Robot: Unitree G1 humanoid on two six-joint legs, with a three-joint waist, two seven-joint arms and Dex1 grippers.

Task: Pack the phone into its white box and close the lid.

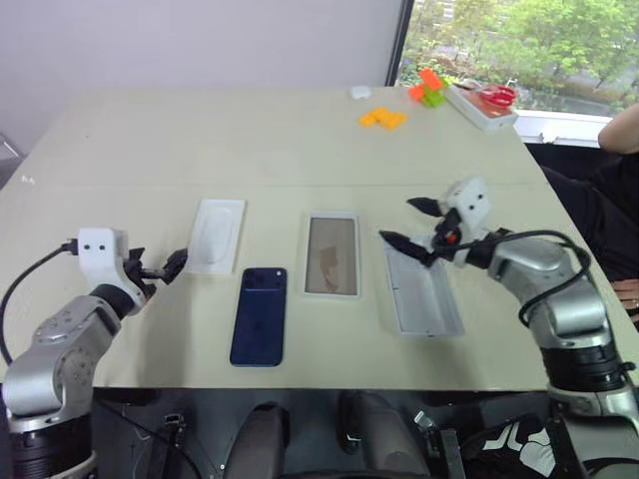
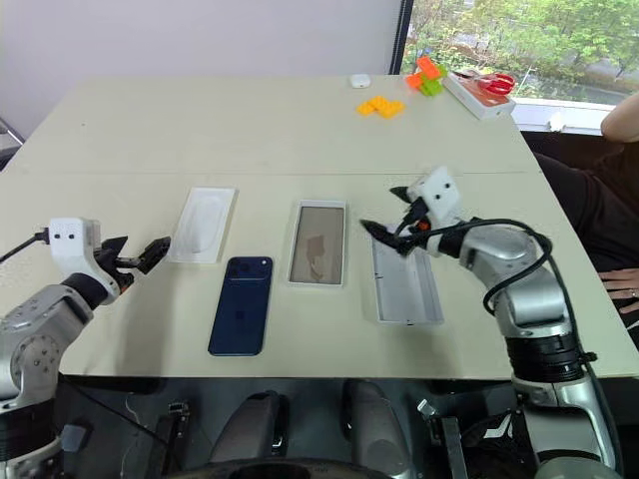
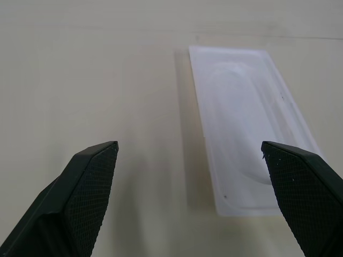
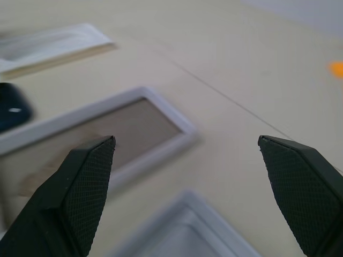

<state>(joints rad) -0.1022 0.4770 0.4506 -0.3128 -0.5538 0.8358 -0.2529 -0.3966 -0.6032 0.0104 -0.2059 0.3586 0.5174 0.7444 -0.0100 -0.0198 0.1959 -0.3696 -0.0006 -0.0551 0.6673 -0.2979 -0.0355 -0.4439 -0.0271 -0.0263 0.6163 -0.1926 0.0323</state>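
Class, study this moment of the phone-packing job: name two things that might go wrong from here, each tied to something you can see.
1. Three similar white pieces lie in a row: the insert, the white box and the lid. The left gripper, open beside the insert, might pick the wrong one.
2. The phone lies flat and glossy near the table edge; a poor pinch may slide it off.

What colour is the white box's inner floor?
Brownish-grey floor of the box, clearest in the left eye view.
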